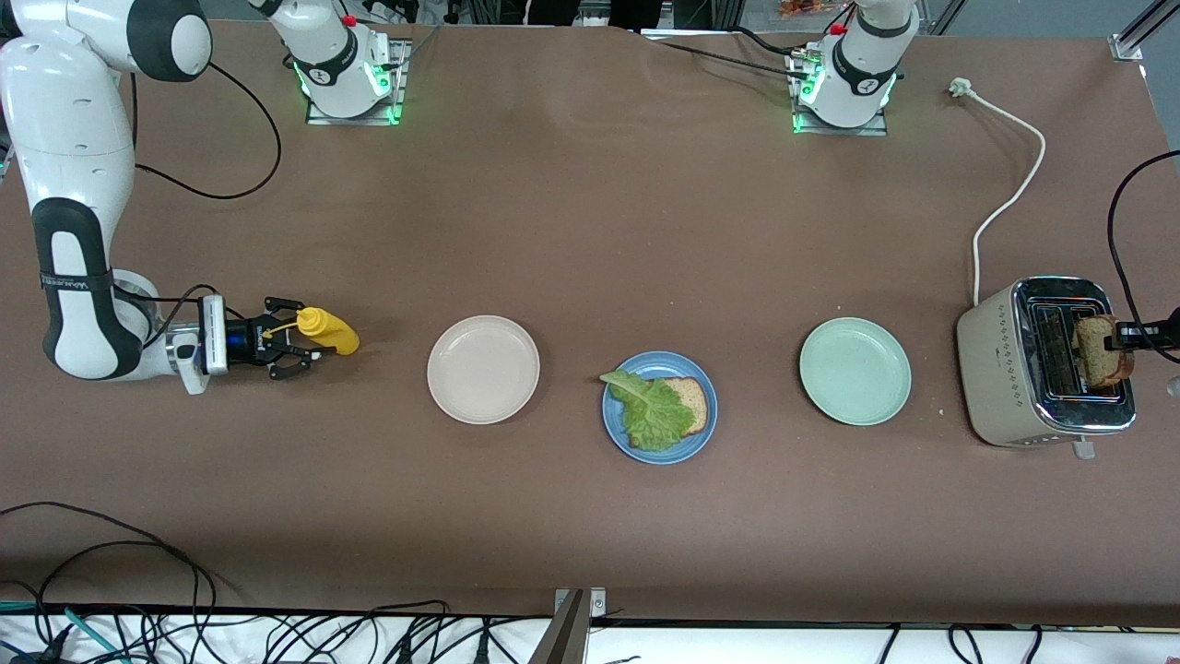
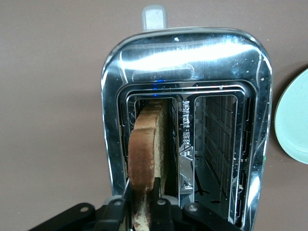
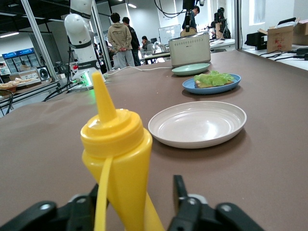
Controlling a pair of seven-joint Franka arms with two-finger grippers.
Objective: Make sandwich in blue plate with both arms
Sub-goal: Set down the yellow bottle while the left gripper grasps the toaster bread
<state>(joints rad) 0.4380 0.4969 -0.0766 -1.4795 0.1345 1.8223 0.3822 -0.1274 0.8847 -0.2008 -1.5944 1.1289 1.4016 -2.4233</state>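
The blue plate [image 1: 612, 426] lies mid-table, nearest the front camera among the plates. On it is one brown bread slice [image 1: 691, 398] with a ruffled lettuce leaf [image 1: 653, 413] on top. A second bread slice [image 1: 1095, 350] stands in a slot of the silver toaster [image 1: 1000, 369] at the left arm's end. My left gripper [image 1: 1126, 346] is shut on that slice's top edge [image 2: 144, 144], a finger on each face. At the right arm's end, my right gripper [image 1: 297, 339] is open around an upright yellow mustard bottle [image 1: 329, 334], with a gap at one finger [image 3: 179, 192].
A beige plate [image 1: 483, 369] sits between the mustard bottle and the blue plate. A mint-green plate [image 1: 855, 371] sits between the blue plate and the toaster. The toaster's white cord [image 1: 1009, 198] runs toward the left arm's base. Cables hang along the table edge nearest the camera.
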